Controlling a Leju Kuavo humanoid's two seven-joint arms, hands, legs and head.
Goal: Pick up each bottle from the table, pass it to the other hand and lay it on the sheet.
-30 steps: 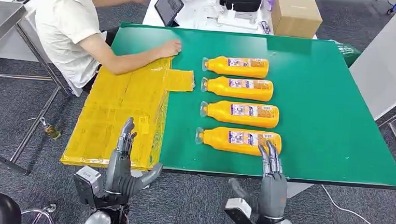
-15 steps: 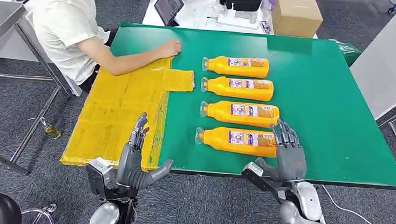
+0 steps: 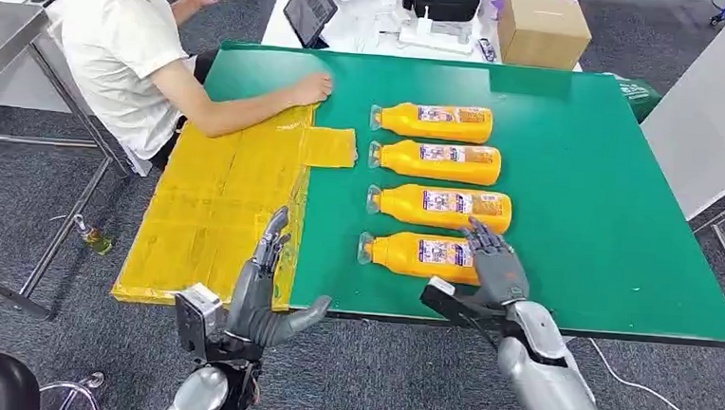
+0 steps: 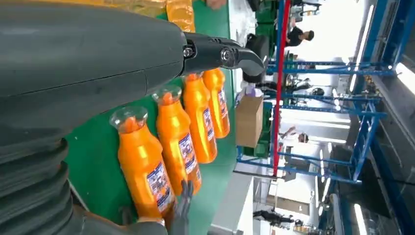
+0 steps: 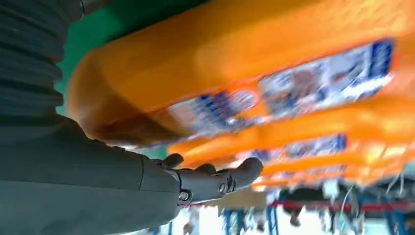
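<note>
Right hand (image 3: 494, 262): fingers laid over the base end of the nearest bottle (image 3: 422, 255); they have not closed on it. That bottle lies on its side close to the near edge of the green table (image 3: 604, 229), cap toward the sheet. Left hand (image 3: 263, 289): released, fingers spread, holding nothing, raised over the near edge beside the yellow sheet (image 3: 221, 206). Bottles counted: four, all orange-filled, lying parallel in a row with narrow gaps between them. The sheet covers the table's left portion and carries no bottles. Bare green surface lies to the right of the row. A person (image 3: 126, 43) sits at the far left corner, one hand resting on the sheet's far edge. A cardboard box (image 3: 540, 30) stands on the white table beyond.
</note>
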